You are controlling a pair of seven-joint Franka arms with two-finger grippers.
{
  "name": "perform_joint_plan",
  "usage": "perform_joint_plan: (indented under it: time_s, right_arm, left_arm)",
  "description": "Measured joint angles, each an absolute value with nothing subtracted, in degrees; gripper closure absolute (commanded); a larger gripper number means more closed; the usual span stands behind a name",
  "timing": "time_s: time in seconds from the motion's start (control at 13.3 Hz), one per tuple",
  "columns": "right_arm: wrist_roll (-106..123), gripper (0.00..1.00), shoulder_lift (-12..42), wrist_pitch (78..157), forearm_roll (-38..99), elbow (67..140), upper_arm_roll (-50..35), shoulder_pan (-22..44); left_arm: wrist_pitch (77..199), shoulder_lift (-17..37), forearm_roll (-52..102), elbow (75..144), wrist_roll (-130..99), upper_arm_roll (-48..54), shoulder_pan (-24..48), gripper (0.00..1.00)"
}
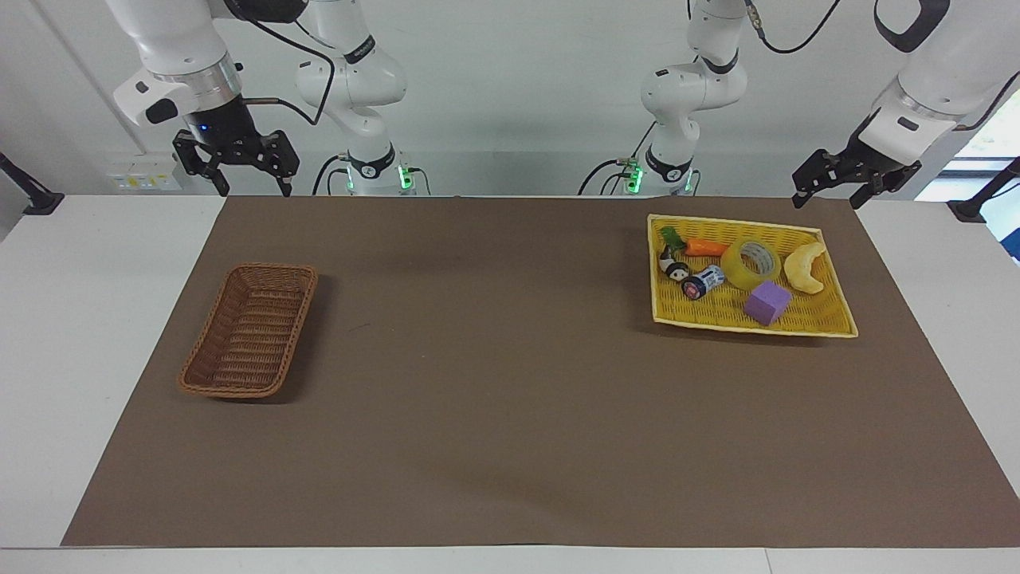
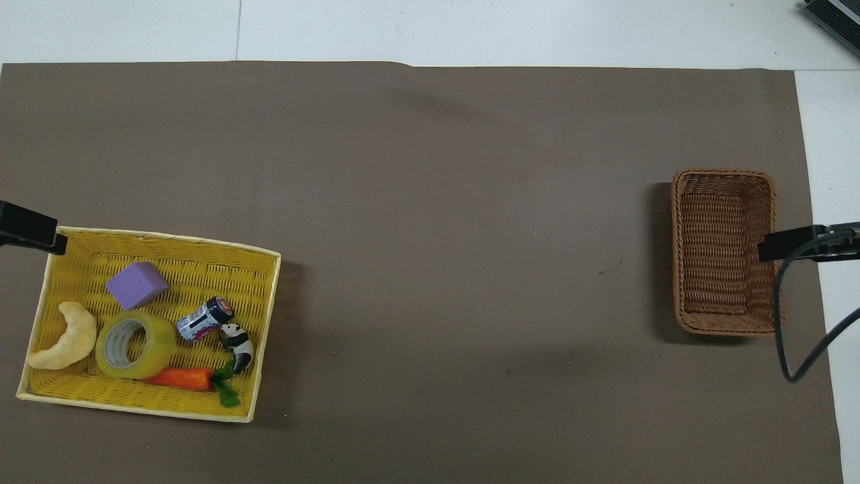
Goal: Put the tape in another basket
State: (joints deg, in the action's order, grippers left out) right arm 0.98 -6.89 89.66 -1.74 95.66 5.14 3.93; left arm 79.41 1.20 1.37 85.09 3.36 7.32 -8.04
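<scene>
Tape: the tape (image 1: 751, 263) lies in the yellow tray (image 1: 829, 323), centre-right of the facing view, lower left of the overhead view (image 2: 134, 344); it lies flat, hole upward.
Tape's neighbours: a pale crescent toy (image 1: 806, 267) just beside it toward the left arm's end, a toy carrot (image 1: 701, 246) on its robot side, a small can (image 1: 703, 282) and a purple block (image 1: 767, 302) close by, a panda figure (image 1: 674, 266) next to the can.
Basket: the brown wicker basket (image 1: 249, 330) sits in the left-centre of the facing view, right of centre in the overhead view (image 2: 724, 251), nothing in it, well apart from the tray.
Surface: both containers rest on a brown mat (image 1: 510, 399) over the white table (image 1: 48, 359).
Left gripper: the left gripper (image 1: 827, 191) hangs at the upper right of the facing view, over the mat's edge beside the tray; fingers spread, holding nothing.
Right gripper: the right gripper (image 1: 251, 188) hangs at the upper left of the facing view, over the mat's edge beside the basket; fingers spread, holding nothing.
</scene>
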Motion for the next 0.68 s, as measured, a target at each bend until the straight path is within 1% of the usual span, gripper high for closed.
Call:
perform_joint_plan:
  time_s: [0.3,0.68]
  right_arm:
    - [1.0,0.0,-4.7,87.7,-1.8,91.4,5.2,3.9]
    - [1.0,0.0,-4.4,87.6,-1.8,91.3,5.3,3.9]
  left_arm:
    - [79.0,0.6,1.4,85.9,3.1,7.3,-8.0,0.0]
    - [79.0,0.5,1.4,86.0,3.1,7.3,-8.0,0.0]
